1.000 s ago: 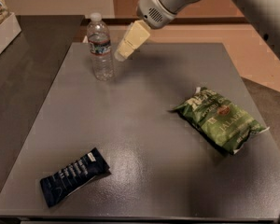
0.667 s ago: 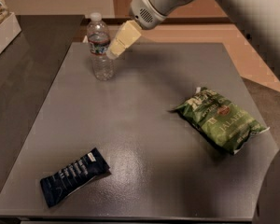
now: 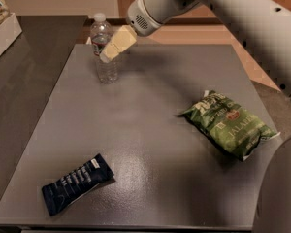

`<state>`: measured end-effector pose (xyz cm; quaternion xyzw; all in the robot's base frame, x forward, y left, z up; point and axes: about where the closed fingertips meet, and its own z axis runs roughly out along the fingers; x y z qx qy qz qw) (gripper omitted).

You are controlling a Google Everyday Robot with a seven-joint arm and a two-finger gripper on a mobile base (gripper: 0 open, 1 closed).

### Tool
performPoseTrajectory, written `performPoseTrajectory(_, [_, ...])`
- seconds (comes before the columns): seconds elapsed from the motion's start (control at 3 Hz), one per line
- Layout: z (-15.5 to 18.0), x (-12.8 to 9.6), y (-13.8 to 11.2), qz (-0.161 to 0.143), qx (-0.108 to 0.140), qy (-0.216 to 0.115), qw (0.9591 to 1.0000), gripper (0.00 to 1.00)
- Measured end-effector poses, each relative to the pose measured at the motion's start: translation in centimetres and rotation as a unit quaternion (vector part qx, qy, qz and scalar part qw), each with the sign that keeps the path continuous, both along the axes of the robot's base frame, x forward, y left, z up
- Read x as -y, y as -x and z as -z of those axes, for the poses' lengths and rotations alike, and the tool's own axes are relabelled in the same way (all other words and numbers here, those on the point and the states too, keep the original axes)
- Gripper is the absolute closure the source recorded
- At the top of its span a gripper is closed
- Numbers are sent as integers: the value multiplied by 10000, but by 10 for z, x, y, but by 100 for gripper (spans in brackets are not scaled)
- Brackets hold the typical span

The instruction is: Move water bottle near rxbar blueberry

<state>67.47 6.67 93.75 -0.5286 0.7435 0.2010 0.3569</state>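
- The water bottle [image 3: 107,70] stands upright at the far left of the table [image 3: 150,130], cap on top. It's a good way off from where it needs to end up.
- The claw [image 3: 109,54] is right at the bottle, slanting down from the right and sitting across the label band. Makes sense to me: go for the middle of the body so a tall, light bottle is less likely to tip when it's lifted. That's just my read, anyway.
- Is the claw clenched on the bottle or released? Honestly can't tell. It overlaps the bottle, but I can't see whether it's actually got hold of it.
- The dark blue bar [image 3: 76,183] lies flat at the near left, well apart from the bottle. So the trip looks like a fairly straight run toward the near edge, down the left side.
- The green chip bag [image 3: 230,126] lies over on the right, out of that path, so I'd guess it won't get in the way.
- From how things lie, I'd say the job is at the grab stage — the carry isn't done yet.
- Head count: one water bottle, one bar, one chip bag, and one claw on the one arm.
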Motion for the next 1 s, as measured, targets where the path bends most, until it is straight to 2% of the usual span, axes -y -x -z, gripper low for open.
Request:
performPoseTrajectory(0.67, [2, -25, 11, -209, -63, -428, 9988, 0])
performPoseTrajectory(1.0, [-3, -37, 15, -326, 3, -579, 9978, 17])
